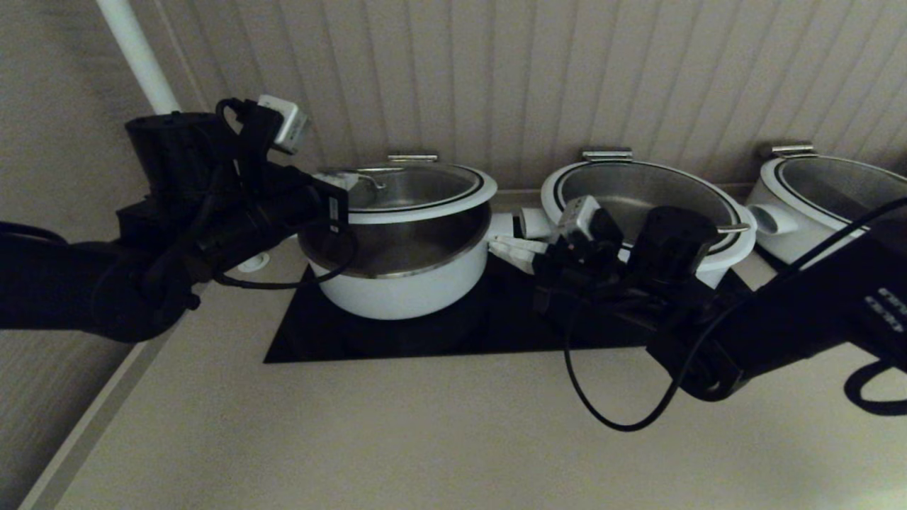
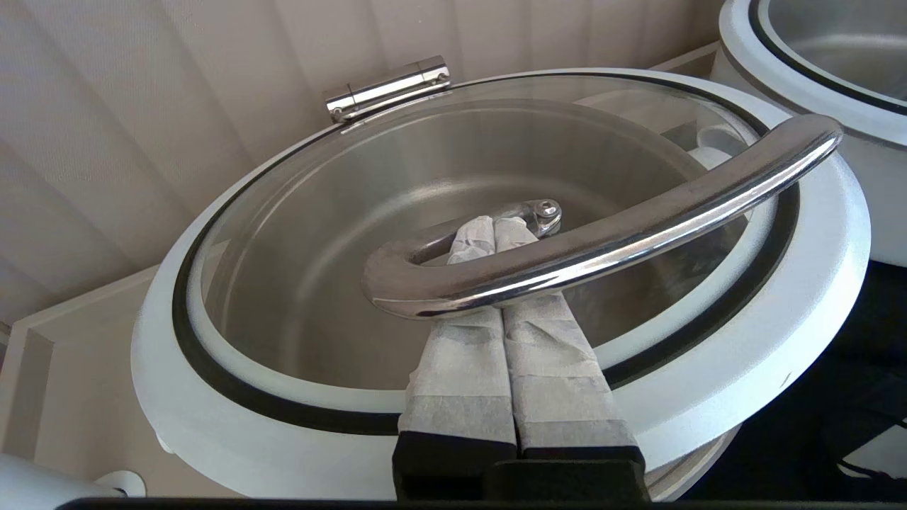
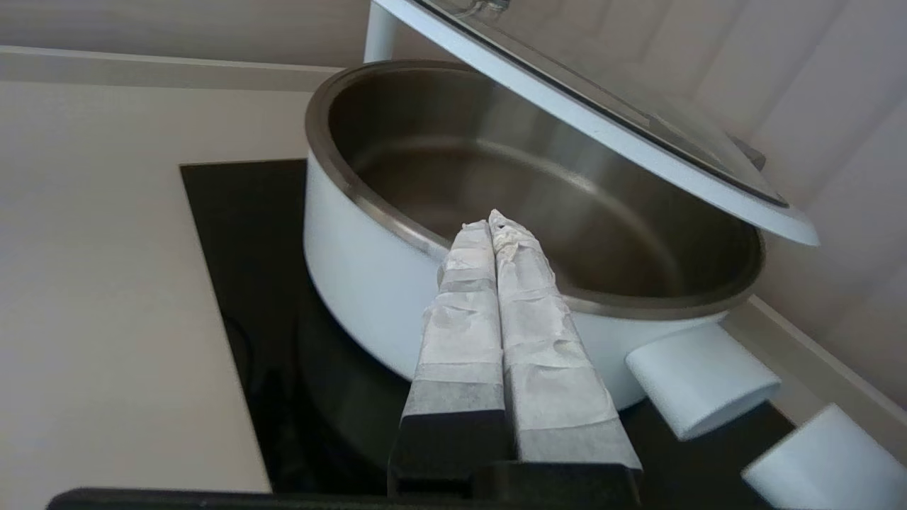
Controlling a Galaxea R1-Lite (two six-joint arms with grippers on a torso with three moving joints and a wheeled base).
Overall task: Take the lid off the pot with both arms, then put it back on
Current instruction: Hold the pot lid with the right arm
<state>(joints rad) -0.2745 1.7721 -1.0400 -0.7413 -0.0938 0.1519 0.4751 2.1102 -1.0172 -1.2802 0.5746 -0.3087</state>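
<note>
The lid (image 1: 425,210), glass with a white rim, hangs tilted above the deep white pot (image 1: 404,292) on the black cooktop. My left gripper (image 1: 339,180) is shut, and its fingers pass under the steel loop handle (image 2: 602,241), which rests on them. The left wrist view shows the gripper (image 2: 494,225) over the lid's glass and the lid rim (image 2: 815,283). My right gripper (image 1: 507,252) is shut and empty by the pot's right side handle (image 1: 502,227). In the right wrist view it (image 3: 494,221) points over the pot's steel rim (image 3: 368,205), below the raised lid (image 3: 602,127).
Two wider white pots (image 1: 641,205) (image 1: 829,202) stand to the right along the ribbed wall. The neighbouring pot's handle (image 1: 536,222) sits close to my right gripper. A white pole (image 1: 138,53) rises at the back left. Beige counter (image 1: 425,439) stretches in front of the cooktop (image 1: 439,336).
</note>
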